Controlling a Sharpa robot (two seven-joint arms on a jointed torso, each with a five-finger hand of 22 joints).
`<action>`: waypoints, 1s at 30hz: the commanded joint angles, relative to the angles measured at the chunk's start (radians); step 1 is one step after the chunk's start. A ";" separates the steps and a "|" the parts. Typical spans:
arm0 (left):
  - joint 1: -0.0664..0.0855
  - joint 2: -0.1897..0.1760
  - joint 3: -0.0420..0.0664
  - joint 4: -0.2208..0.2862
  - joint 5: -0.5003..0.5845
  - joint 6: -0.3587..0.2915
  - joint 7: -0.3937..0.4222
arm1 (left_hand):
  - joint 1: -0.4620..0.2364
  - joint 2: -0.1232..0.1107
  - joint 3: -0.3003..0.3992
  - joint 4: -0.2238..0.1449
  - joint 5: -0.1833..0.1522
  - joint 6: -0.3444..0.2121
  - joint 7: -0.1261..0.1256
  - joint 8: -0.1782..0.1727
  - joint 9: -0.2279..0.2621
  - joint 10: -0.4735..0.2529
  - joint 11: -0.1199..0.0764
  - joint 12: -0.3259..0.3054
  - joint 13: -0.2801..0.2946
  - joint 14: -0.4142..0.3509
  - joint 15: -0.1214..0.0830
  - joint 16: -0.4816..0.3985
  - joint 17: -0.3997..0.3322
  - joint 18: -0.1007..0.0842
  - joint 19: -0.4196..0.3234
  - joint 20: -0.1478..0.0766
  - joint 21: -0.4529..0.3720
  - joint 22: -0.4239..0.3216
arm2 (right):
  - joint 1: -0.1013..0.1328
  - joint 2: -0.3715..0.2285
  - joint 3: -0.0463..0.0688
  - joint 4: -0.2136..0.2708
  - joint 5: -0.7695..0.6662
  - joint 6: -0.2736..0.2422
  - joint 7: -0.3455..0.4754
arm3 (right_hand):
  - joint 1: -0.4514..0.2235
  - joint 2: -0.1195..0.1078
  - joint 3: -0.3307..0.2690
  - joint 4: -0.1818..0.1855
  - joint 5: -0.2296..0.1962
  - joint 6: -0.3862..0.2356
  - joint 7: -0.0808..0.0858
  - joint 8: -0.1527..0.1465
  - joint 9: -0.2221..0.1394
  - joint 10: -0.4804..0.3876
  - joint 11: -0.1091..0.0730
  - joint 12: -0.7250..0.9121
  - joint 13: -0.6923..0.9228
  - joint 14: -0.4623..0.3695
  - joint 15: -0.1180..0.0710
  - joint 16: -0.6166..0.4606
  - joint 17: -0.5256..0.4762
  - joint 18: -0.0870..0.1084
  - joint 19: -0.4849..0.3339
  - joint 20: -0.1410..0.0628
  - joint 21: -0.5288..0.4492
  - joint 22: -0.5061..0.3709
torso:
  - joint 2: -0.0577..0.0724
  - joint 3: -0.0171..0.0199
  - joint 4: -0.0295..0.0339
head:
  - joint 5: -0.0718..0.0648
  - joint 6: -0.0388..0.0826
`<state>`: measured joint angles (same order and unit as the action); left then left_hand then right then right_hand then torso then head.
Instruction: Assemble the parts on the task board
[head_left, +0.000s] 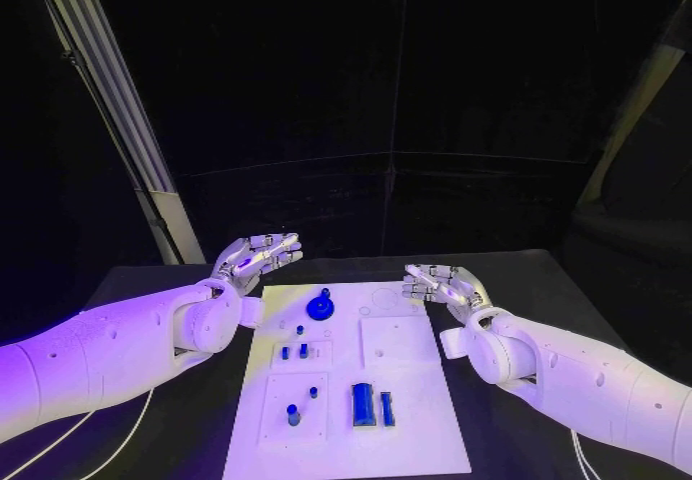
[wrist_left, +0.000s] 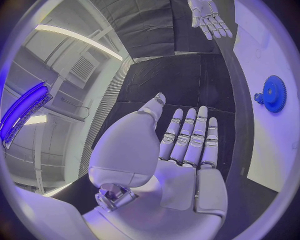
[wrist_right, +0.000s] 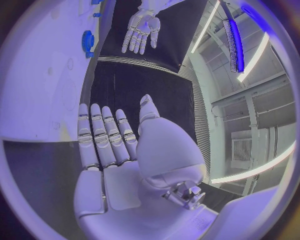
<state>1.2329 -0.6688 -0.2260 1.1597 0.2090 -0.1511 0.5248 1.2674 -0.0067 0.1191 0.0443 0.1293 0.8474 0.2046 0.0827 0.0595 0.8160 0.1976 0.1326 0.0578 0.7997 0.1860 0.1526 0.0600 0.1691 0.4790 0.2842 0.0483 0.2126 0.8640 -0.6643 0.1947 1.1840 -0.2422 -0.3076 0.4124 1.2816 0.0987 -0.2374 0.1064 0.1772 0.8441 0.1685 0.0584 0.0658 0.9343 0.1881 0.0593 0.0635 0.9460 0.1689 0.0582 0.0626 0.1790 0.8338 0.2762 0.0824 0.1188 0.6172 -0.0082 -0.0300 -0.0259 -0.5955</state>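
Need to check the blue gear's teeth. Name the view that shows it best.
The left wrist view: the blue gear appears large, teeth visible at its edge. The head view shows it small on the task board; the right wrist view shows it small.

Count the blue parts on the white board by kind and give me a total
Blue gears: 2
Tall blue blocks standing side by side near the front: 2
Small blue pegs, mid-board: about 3
Small pegs at front left: about 2, too small to be sure
Total: about 9 blue parts on the task board. Both hands, left hand and right hand, are empty.
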 joint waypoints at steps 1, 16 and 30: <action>-0.001 -0.004 0.002 0.005 -0.004 -0.003 -0.001 | -0.402 0.007 -0.038 -0.044 -0.041 -0.269 -0.064 -0.083 -0.060 -0.258 -0.063 -0.042 -0.058 -0.253 -0.059 -0.048 -0.060 -0.051 -0.152 -0.090 -0.048 -0.068 | 0.003 -0.004 -0.003 0.009 0.001 -0.010 -0.001 | -0.406 -0.099 0.074 -0.035 -0.057 -0.267 -0.053 -0.058 -0.066 -0.295 -0.059 -0.059 -0.063 -0.299 -0.053 -0.058 -0.063 -0.054 -0.264 -0.087 -0.082 -0.038 | -0.003 0.0002 0.0012 | 0.001 -0.002; -0.093 -0.058 0.116 0.211 -0.108 -0.315 -0.003 | -0.793 0.007 -0.119 -0.044 -0.129 -0.530 -0.127 -0.083 -0.060 -0.510 -0.124 -0.133 -0.058 -0.500 -0.186 -0.153 -0.060 -0.088 -0.299 -0.179 -0.048 -0.133 | 0.125 -0.078 -0.130 0.260 0.161 -0.311 0.071 | -0.796 -0.099 0.147 -0.106 -0.177 -0.524 -0.168 -0.058 -0.066 -0.580 -0.116 -0.059 -0.063 -0.587 -0.169 -0.058 -0.063 -0.093 -0.518 -0.171 -0.082 -0.119 | -0.073 0.0082 0.0300 | 0.026 -0.005; -0.181 -0.110 0.224 0.406 -0.207 -0.613 -0.005 | -1.005 0.007 -0.119 -0.044 -0.129 -0.672 -0.205 -0.083 -0.060 -0.646 -0.198 -0.133 -0.058 -0.634 -0.186 -0.153 -0.060 -0.169 -0.380 -0.284 -0.048 -0.213 | 0.186 -0.116 -0.195 0.386 0.242 -0.462 0.108 | -1.007 -0.099 0.237 -0.106 -0.177 -0.663 -0.168 -0.058 -0.066 -0.734 -0.188 -0.059 -0.063 -0.743 -0.169 -0.058 -0.063 -0.179 -0.654 -0.276 -0.082 -0.119 | -0.073 0.0082 0.0300 | 0.026 -0.005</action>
<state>1.0517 -0.7774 -0.0046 1.5588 0.0532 -0.6660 0.5149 0.3549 0.0002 0.0056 -0.0001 0.0077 0.2378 0.0146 0.0044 0.0016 0.2294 0.0108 0.0074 0.0012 0.2247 0.0098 0.0068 0.0019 0.0213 0.1329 0.0441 0.0046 0.0147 1.0476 -0.7795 -0.0002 1.5669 -0.0314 -0.7169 0.4908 0.3685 0.0010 -0.0287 0.0012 0.0122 0.2425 0.0065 0.0065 0.0013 0.2689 0.0107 0.0041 0.0013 0.2721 0.0060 0.0047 0.0017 0.0376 0.2416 0.0466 0.0067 0.0025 0.5447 -0.0001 -0.0002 0.0001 -0.6001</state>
